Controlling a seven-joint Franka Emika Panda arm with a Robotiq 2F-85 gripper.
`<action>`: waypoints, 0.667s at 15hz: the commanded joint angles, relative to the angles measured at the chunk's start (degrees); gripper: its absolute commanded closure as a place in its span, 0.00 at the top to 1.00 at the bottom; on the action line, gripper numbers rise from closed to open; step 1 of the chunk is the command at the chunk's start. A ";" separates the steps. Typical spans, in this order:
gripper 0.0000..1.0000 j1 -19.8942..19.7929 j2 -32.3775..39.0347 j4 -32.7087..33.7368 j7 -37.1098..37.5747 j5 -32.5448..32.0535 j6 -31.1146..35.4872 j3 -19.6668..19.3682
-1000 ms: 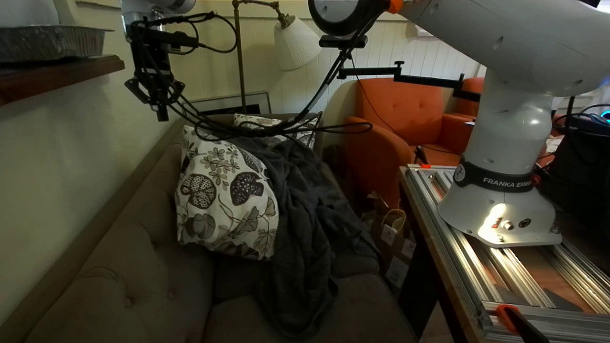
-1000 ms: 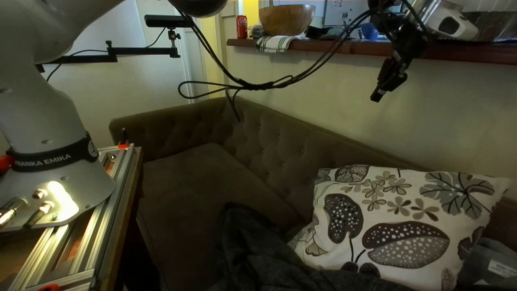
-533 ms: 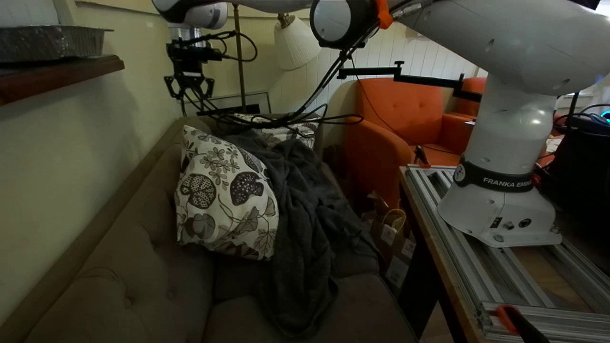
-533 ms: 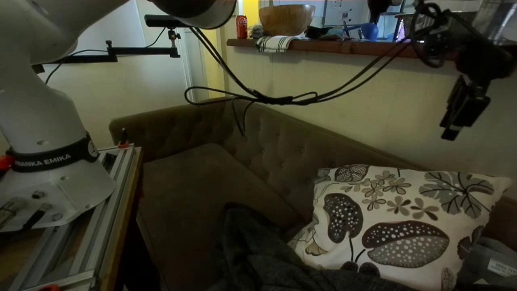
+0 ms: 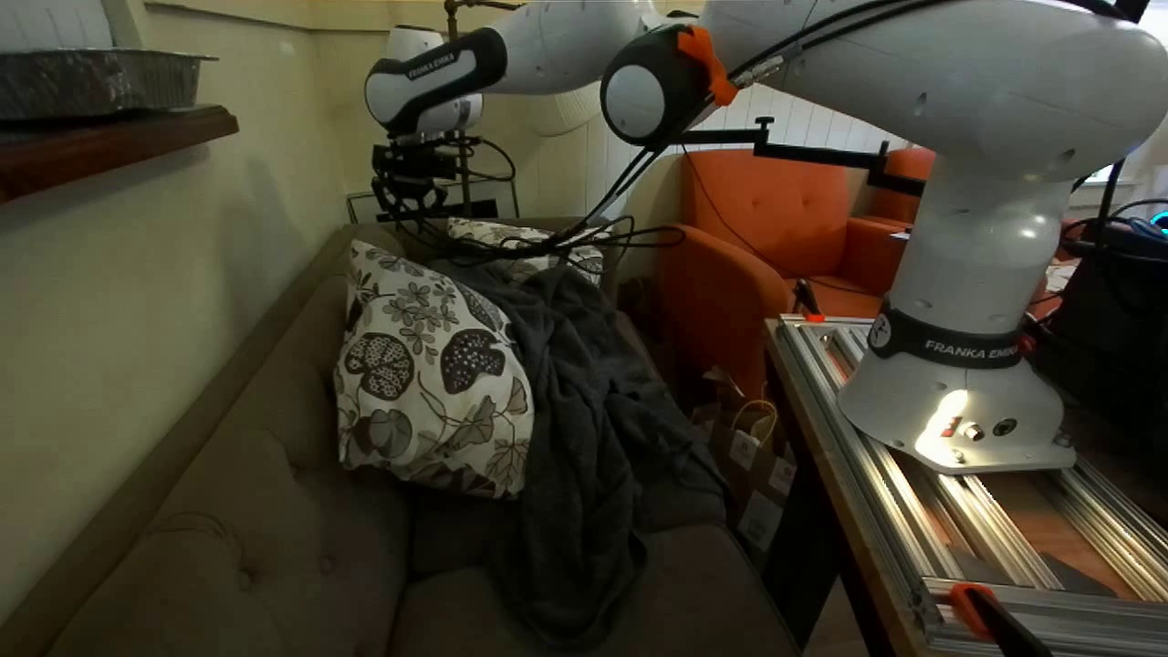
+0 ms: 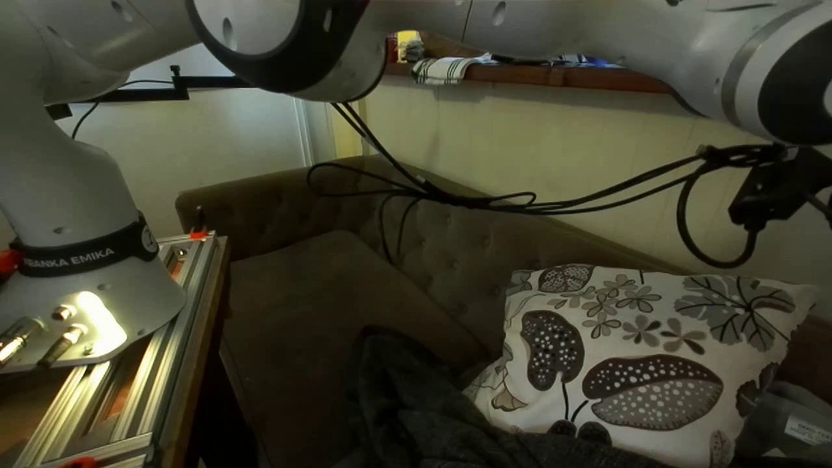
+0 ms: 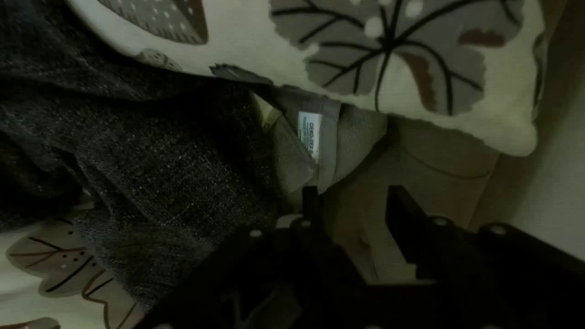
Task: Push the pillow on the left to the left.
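The large floral pillow (image 5: 429, 383) leans against the sofa back, and it shows at the right of an exterior view (image 6: 637, 338). Its near edge crosses the top of the wrist view (image 7: 247, 50). My gripper (image 5: 415, 219) hangs beyond the pillow's far side. In the wrist view my gripper (image 7: 353, 196) is open, fingers apart with nothing between them, over the sofa by the pillow's edge. No contact with the pillow shows. In an exterior view only the wrist mount (image 6: 773, 188) shows; the fingers are out of frame.
A dark grey blanket (image 5: 584, 401) lies against the pillow. A smaller patterned cushion (image 5: 547, 260) is behind it. Loose cables (image 5: 584, 239) hang from the arm. The wall (image 5: 210, 237), a wooden ledge (image 5: 119, 146), an orange armchair (image 5: 766, 201) and the sofa (image 6: 312, 305) surround them.
The arm has extended; my gripper has moved away past the pillow and lower, leaving its fingers outside an exterior view's right edge. The pillow and blanket have not moved.
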 commanded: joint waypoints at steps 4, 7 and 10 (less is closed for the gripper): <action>0.16 -0.10 3.51 0.14 2.26 0.26 11.56 -0.14; 0.01 -0.10 4.22 0.26 2.89 0.27 13.17 -0.14; 0.00 0.08 4.89 -0.27 0.80 1.27 10.55 2.24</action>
